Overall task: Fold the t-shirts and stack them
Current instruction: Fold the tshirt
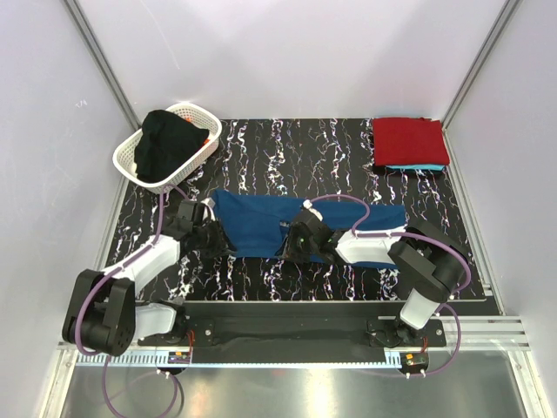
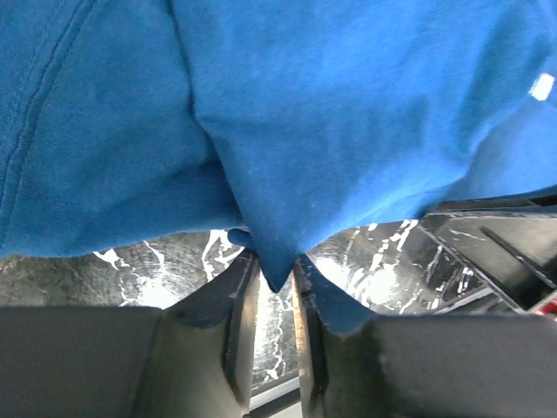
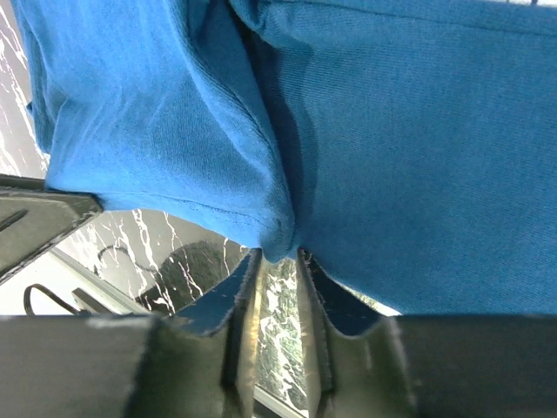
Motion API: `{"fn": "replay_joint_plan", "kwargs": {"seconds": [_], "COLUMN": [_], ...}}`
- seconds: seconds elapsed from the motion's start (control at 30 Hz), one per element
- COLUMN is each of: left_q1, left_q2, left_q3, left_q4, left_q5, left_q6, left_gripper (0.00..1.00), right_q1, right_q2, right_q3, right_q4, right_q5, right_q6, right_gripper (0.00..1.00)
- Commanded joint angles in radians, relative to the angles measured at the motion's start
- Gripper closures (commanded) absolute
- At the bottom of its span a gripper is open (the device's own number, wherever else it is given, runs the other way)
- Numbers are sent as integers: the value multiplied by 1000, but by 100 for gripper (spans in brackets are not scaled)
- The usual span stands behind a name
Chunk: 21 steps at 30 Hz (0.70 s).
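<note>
Your left end effector (image 2: 274, 266) and right end effector (image 3: 278, 257) clench the blue cloth t-shirt (image 1: 261, 222), not yet stacked; beyond it, the folded red cloth t-shirt (image 1: 409, 139) tops the turquoise cloth t-shirt (image 1: 418, 166).

My right arm (image 1: 370, 246) hid part of the blue shirt (image 1: 252, 222); the red shirt (image 1: 409, 139) covered most of the turquoise shirt (image 1: 418, 166).

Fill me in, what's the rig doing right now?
Both arms are working on the blue t-shirt, which lies spread across the table. The left claw and the right claw each pinch a bunch of its cloth at their tips. A folded red t-shirt sits on a turquoise t-shirt in the far right corner. The white basket at far left holds a dark garment.
</note>
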Motion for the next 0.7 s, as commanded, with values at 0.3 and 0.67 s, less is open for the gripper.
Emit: {"fn": "replay_joint_plan", "kwargs": {"seconds": [0.3, 0.67], "left_q1": [2, 4], "left_q2": [-47, 1], "left_q3": [80, 130], "left_q4": [-3, -6], "left_q5": [121, 112], "left_q6": [-38, -37], "left_gripper": [80, 71], "right_q1": [9, 7], "right_q2": [-21, -23], "right_q3": [74, 79], "right_q4": [-18, -36], "right_q5": [22, 39], "right_q6": [13, 24], "right_gripper": [67, 64]}}
